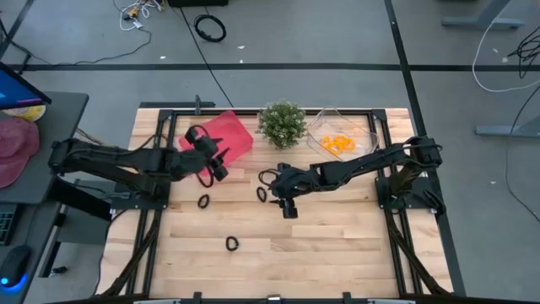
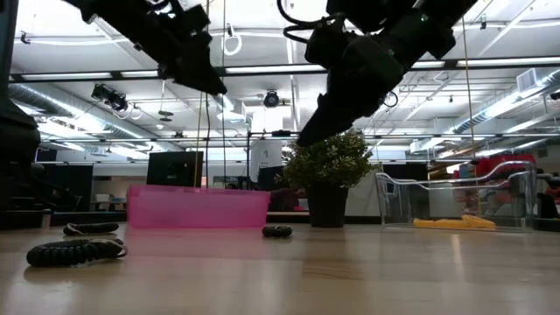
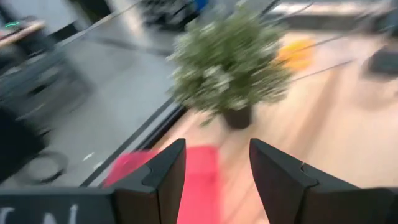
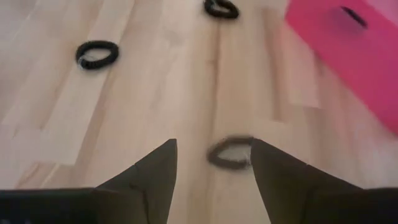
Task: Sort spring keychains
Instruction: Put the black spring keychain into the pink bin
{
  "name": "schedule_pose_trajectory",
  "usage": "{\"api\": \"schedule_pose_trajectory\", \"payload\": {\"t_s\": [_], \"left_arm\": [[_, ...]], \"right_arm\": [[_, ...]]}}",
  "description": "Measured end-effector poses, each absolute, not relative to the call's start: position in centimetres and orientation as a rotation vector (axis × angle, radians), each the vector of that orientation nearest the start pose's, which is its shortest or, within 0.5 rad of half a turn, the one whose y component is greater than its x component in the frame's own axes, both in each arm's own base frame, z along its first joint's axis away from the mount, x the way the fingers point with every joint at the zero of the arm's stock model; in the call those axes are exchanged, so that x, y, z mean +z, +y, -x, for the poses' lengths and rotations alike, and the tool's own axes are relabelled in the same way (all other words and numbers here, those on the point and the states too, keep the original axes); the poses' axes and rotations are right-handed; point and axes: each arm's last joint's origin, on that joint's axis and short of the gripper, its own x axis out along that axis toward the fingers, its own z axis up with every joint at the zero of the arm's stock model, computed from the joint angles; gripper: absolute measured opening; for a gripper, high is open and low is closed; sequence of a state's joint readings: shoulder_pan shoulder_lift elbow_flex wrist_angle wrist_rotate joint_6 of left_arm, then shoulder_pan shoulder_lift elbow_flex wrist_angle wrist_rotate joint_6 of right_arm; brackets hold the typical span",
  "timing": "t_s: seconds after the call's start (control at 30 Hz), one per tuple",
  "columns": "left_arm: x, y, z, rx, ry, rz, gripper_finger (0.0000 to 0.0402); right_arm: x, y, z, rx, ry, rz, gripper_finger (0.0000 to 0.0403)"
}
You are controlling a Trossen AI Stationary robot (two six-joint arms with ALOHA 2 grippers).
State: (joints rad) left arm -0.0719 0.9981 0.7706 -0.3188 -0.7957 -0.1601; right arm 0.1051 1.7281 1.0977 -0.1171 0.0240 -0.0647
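A black spring keychain (image 2: 74,252) lies closest to the low camera. The clear bin (image 1: 359,128) right of the potted plant (image 1: 282,123) holds the orange spring keychains (image 1: 337,144); their count is unclear. The pink tray (image 1: 232,133), left of the plant, holds one black loop (image 4: 353,16). Three black loops show on the table (image 1: 337,245). The right gripper (image 1: 285,203), below the plant, hangs spread and empty over one of them (image 4: 229,152). The left gripper (image 1: 218,162), by the tray, is spread and empty.

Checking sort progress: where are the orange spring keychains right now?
In the high view the orange spring keychains lie together in the clear bin at the table's far right, just right of the potted plant.
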Motion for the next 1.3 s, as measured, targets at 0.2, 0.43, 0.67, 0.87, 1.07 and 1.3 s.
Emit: {"api": "schedule_pose_trajectory", "payload": {"t_s": [0.2, 0.43, 0.67, 0.87, 1.07, 1.3], "left_arm": [[28.6, 0.7, -19.8, 0.538, 0.314, -0.072, 0.0181], [29.0, 0.6, -19.1, 0.515, 0.28, -0.062, 0.0181], [28.9, 0.6, -19.1, 0.514, 0.291, -0.065, 0.0181], [28.9, 0.6, -19.1, 0.516, 0.294, -0.063, 0.0181], [28.9, 0.7, -19.1, 0.518, 0.292, -0.062, 0.0181], [28.9, 0.7, -19.1, 0.521, 0.294, -0.057, 0.0181]], "right_arm": [[18.0, 3.5, -37.2, 0.139, 0.817, 0.11, 0.0207], [16.4, 3.3, -39.0, 0.156, 0.862, 0.128, 0.0207], [14.6, 2.7, -40.1, 0.145, 0.907, 0.12, 0.0207], [12.5, 1.9, -41.2, 0.128, 0.95, 0.11, 0.0207], [11.6, 1.5, -41.7, 0.119, 0.967, 0.103, 0.0203], [11.3, 0.4, -41.1, 0.081, 1.041, 0.121, 0.0097]]}}
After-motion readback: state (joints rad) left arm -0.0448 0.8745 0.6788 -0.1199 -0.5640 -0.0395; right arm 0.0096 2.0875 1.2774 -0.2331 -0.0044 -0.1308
